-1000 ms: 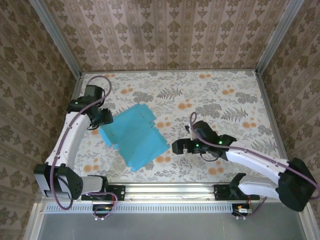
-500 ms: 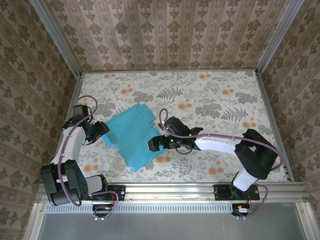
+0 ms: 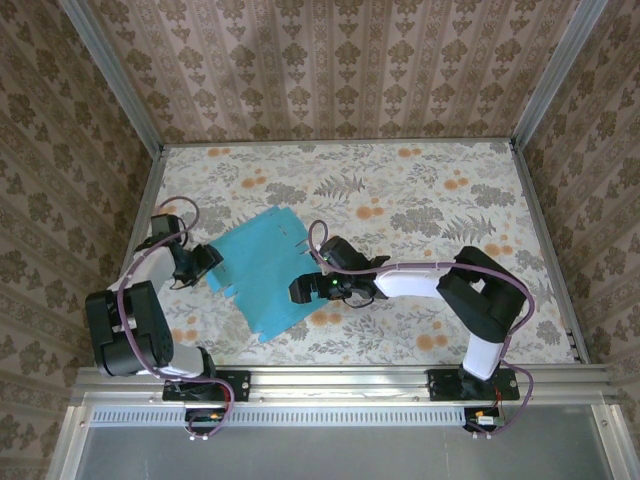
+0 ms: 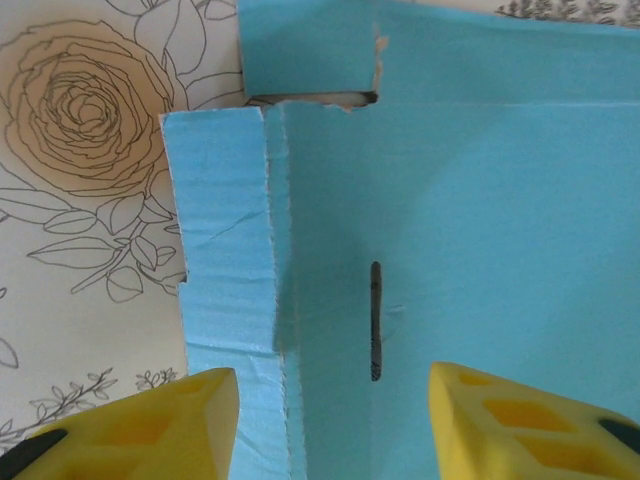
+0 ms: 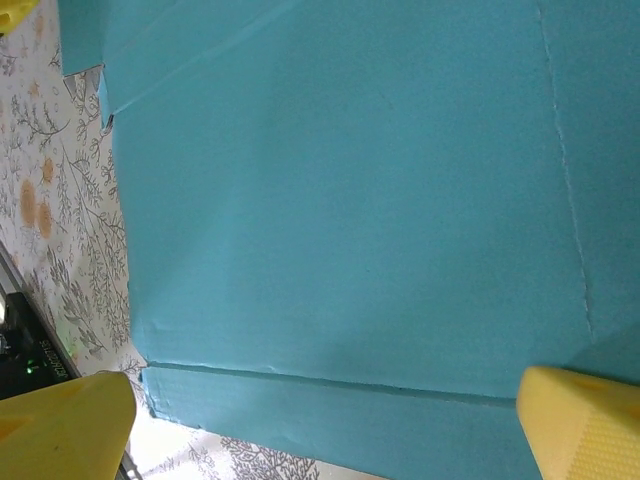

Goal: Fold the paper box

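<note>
Left gripper sits at the left edge of the box. Its yellow fingers are part way open and they hold nothing. Seen from the left wrist, the blue card lies flat under the gap between the fingers. A thin dark slit runs up the card just above that gap. To the left of the slit there is a narrow flap with a rough edge, and I cannot tell if it lies quite flat. The right gripper is at the right side of the box, low over the card. Its fingers are spread wide apart, one at each side of the right wrist view, and they grip nothing. Between them the blue card shows a long fold line near its edge. The box is on the table, left of the middle, between the two grippers. It is spread out flat with its blue face up and turned a little crooked. The table has a cloth with leaves and orange flowers on it.
</note>
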